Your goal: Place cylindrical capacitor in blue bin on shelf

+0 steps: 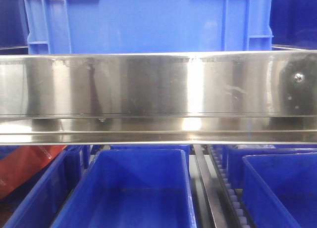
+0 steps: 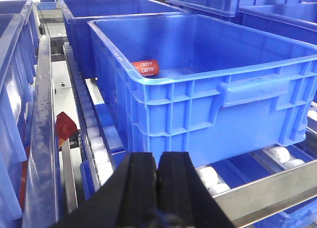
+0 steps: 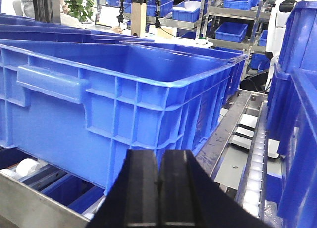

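A red cylindrical capacitor point(image 2: 145, 68) with white print lies on its side on the floor of the blue bin point(image 2: 208, 94), at the bin's near left corner. The bin stands on the white roller tracks point(image 2: 96, 149) of the shelf point(image 1: 158, 84), whose shiny steel front rail fills the front view. My left gripper point(image 2: 157, 161) is shut and empty, in front of and below the bin's near wall. My right gripper point(image 3: 158, 159) is shut and empty too, just outside the same bin point(image 3: 114, 99) at its near right corner.
More blue bins point(image 2: 114, 10) stand behind and beside the one with the capacitor. Lower bins point(image 1: 133, 188) show under the rail in the front view. A steel divider rail point(image 3: 233, 124) and rollers point(image 3: 255, 163) run to the right, next to another blue bin point(image 3: 297, 129).
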Robot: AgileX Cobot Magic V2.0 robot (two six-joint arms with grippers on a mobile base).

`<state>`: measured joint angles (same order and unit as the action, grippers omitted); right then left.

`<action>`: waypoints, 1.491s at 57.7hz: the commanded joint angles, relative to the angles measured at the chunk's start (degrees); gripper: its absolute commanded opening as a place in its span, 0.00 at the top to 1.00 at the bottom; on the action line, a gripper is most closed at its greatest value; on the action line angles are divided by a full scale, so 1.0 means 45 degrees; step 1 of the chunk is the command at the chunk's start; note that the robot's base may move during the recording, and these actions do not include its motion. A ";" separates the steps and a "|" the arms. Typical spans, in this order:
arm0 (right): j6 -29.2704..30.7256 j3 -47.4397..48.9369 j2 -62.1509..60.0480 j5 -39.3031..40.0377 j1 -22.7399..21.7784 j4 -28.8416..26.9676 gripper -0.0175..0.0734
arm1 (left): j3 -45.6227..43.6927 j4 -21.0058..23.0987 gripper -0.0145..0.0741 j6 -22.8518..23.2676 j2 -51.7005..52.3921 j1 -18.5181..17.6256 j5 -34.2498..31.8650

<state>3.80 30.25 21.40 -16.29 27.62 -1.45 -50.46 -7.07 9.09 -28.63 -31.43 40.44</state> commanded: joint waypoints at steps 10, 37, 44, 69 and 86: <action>-0.0018 -0.0041 -0.0070 0.0351 -0.0048 0.0138 0.99 | 0.0159 -0.0224 0.96 0.0099 0.0196 0.0930 -0.0210; -0.0018 -0.0041 -0.0070 0.0351 -0.0048 0.0138 0.99 | 0.7668 0.0121 0.96 -0.0662 0.5197 0.5342 -0.6217; -0.0018 -0.0041 -0.0070 0.0351 -0.0048 0.0138 0.99 | 0.9552 0.0568 0.96 -0.0662 0.6362 0.5744 -0.6549; -0.0018 -0.0041 -0.0102 0.0380 -0.0048 0.0138 0.99 | 1.1214 0.0752 0.96 -0.0662 0.6362 0.6163 -0.8047; -0.0018 -0.0041 -0.0102 0.0380 -0.0048 0.0138 0.99 | 1.1214 0.0752 0.96 -0.0662 0.6362 0.6163 -0.8198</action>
<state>3.80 30.16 21.27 -15.83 27.62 -1.45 0.04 -4.13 6.18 -0.30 -3.84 4.71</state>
